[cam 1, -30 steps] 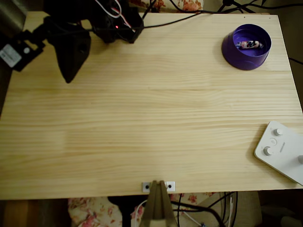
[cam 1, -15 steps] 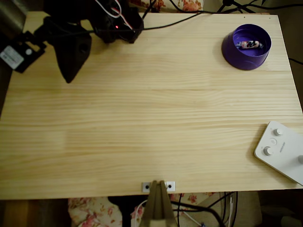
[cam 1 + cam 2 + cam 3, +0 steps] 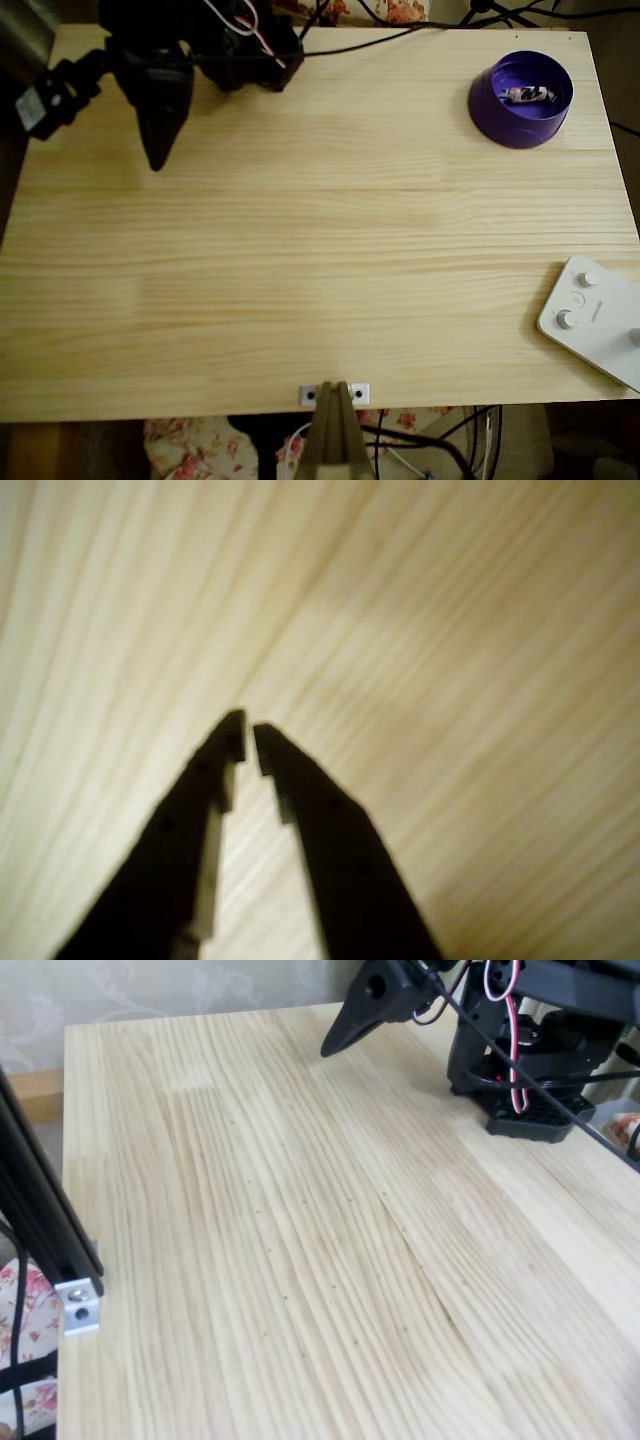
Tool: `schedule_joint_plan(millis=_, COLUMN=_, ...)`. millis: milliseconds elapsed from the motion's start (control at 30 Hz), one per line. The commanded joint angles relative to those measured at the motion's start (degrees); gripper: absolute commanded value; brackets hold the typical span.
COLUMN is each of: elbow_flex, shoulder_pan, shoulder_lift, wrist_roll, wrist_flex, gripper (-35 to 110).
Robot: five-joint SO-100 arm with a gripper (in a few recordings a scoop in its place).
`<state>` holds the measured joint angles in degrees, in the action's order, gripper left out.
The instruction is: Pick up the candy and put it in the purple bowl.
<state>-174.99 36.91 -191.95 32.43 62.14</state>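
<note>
Your gripper (image 3: 157, 160) has swung a little right since a second ago and now points straight down the picture, near the table's (image 3: 320, 250) top-left corner in the overhead view. Its fingers are nearly pressed together, a thin slit between the tips, pinching nothing. Your candy (image 3: 527, 95) lies inside the purple bowl (image 3: 520, 125) at the top-right corner. A white device with round knobs (image 3: 595, 320) overhangs the right edge.

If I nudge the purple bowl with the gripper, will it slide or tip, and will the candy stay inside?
The purple bowl looks low-walled and wide, so it would probably slide on the smooth wooden table rather than tip. It looks like light plastic, so even a small push may move it. The candy lies flat inside, so it likely stays in.
</note>
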Motion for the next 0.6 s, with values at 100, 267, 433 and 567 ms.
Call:
schedule_joint_plan(millis=100, elbow_flex=0.97, shoulder_pan=1.76, shoulder_lift=-1.14, wrist_roll=1.32, wrist_flex=0.26, gripper=0)
schedule_joint_plan(millis=267, elbow_flex=1.41, shoulder_pan=1.76, shoulder_lift=-1.23, wrist_roll=-4.04, wrist_flex=-0.88, gripper=0)
schedule_joint_plan(millis=433, elbow_flex=1.41, shoulder_pan=1.85, shoulder_lift=-1.23, wrist_roll=-3.69, wrist_flex=-0.88, gripper=0)
schedule_joint_plan(millis=567, elbow_flex=1.41, shoulder_pan=1.85, shoulder_lift=-1.23, wrist_roll=-3.60, wrist_flex=-0.88, gripper=0)
